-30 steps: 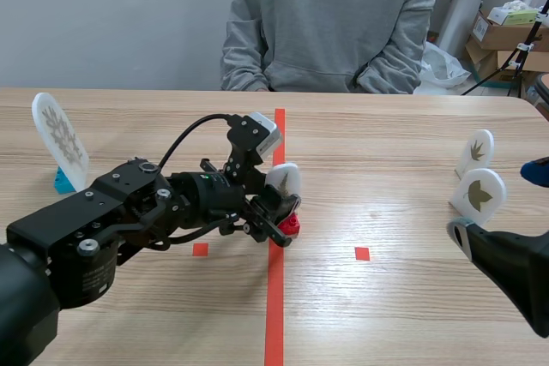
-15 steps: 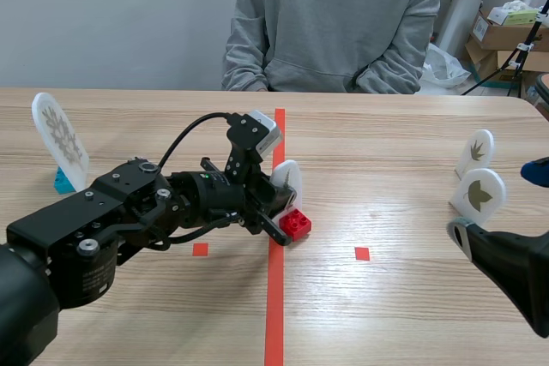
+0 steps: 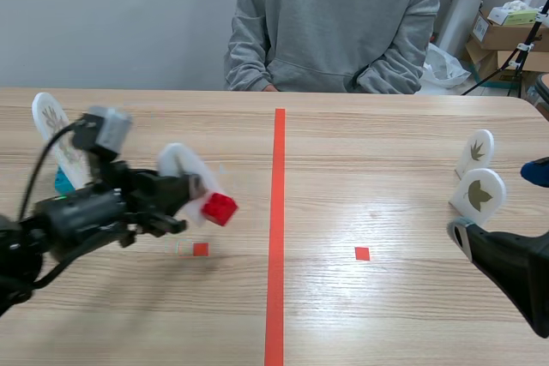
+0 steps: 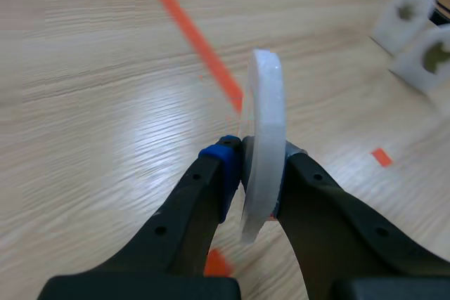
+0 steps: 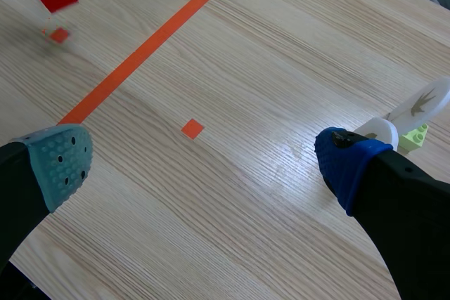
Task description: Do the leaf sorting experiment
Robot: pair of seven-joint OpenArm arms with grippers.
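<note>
1. The left end effector [image 3: 184, 195] is closed on a leaf card [image 3: 176, 165], a white disc on a red brick [image 3: 220, 208] base. The card hangs over the left half of the table [image 3: 386, 169], between the orange centre line [image 3: 276, 237] and the left edge, and looks clear of the wood.
2. In the left wrist view the pads [image 4: 221, 166] pinch the disc's two flat faces. This probably leaves the brick free underneath, so the card can be stood down.
3. A fern-leaf card [image 3: 56, 130] stands upright on a blue base near the left edge. The held card is likely headed for that group.
4. Two broad-leaf cards [image 3: 479, 195] stand by the right edge with their faces turned to the robot so the leaves can be read.
5. The right end effector [image 5: 205, 159] is held well above the table near the right edge with its fingers spread wide, holding nothing. It is well out of the other arm's way.
6. A person [image 3: 334, 23] sits at the far edge with hands off the table.
</note>
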